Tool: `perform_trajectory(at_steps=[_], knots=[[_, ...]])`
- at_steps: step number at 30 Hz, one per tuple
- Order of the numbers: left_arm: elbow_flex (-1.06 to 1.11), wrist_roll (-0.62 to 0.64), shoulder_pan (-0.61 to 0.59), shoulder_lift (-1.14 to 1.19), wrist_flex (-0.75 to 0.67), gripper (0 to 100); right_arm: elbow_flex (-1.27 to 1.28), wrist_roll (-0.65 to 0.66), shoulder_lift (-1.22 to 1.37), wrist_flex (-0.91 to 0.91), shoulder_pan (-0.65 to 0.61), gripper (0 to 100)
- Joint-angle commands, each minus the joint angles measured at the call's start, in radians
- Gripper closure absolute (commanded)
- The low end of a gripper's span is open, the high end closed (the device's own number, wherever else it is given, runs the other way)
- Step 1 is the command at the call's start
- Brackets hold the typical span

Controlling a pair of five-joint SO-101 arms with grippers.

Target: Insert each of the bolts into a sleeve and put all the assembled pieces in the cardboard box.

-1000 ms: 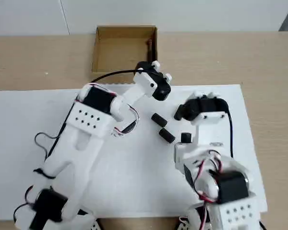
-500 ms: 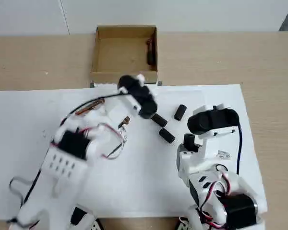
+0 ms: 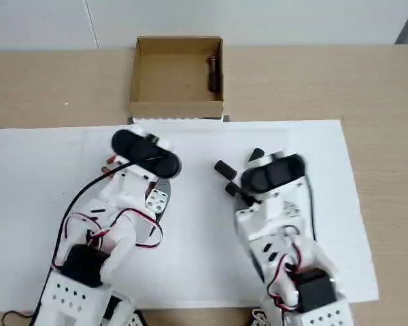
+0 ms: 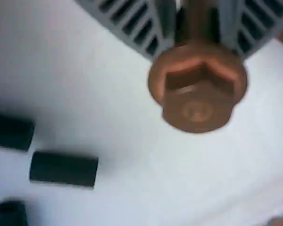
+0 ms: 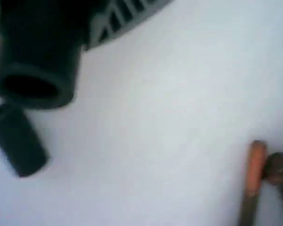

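Note:
My left gripper [image 4: 196,28] is shut on a copper bolt [image 4: 198,92], its hexagonal head towards the camera, just above the white paper. In the right wrist view my right gripper [image 5: 47,23] is shut on a black sleeve [image 5: 35,63] with its open bore showing. Another sleeve [image 5: 19,141] lies loose on the paper close beside it. Two loose sleeves [image 3: 224,168] [image 3: 232,189] lie mid-paper between the arms, and a third [image 3: 256,155] peeks out behind the right arm. The cardboard box [image 3: 143,68] holds one assembled piece [image 3: 213,73] against its right wall.
White paper [image 3: 190,258] covers the table in front of the box. A loose bolt [image 5: 252,183] lies on it opposite the right gripper, with another bolt head [image 5: 278,167] beside it. A copper bolt end [image 3: 111,161] shows by the left arm.
The left arm has drawn back from the box to the near left of the paper and now holds a bolt. The right arm has swung left over the loose sleeves.

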Motion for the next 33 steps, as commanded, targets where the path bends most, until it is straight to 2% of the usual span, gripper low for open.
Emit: perform_trajectory(at_steps=[1, 4, 7, 16, 21, 28, 33], knots=[[0.031, 0.057, -0.002, -0.087, -0.087, 100, 0.064, 0.012, -0.073, -0.094, -0.085, 99.6], [0.07, 0.107, -0.002, -0.152, -0.117, 100, 0.121, 0.015, -0.13, -0.143, -0.154, 99.6], [0.107, 0.216, -0.003, -0.226, -0.118, 100, 0.164, 0.058, -0.176, -0.16, -0.209, 99.6], [0.223, 0.516, 0.0, -0.477, -0.118, 100, 0.233, 0.206, -0.268, -0.196, -0.26, 99.6], [0.271, 0.578, 0.0, -0.585, -0.118, 100, 0.25, 0.218, -0.266, -0.199, -0.263, 99.6], [0.266, 0.704, 0.0, -0.58, -0.129, 99, 0.278, 0.304, -0.266, -0.283, -0.326, 99.6], [0.266, 0.709, 0.0, -0.58, -0.192, 99, 0.278, 0.305, -0.266, -0.288, -0.34, 99.6]])
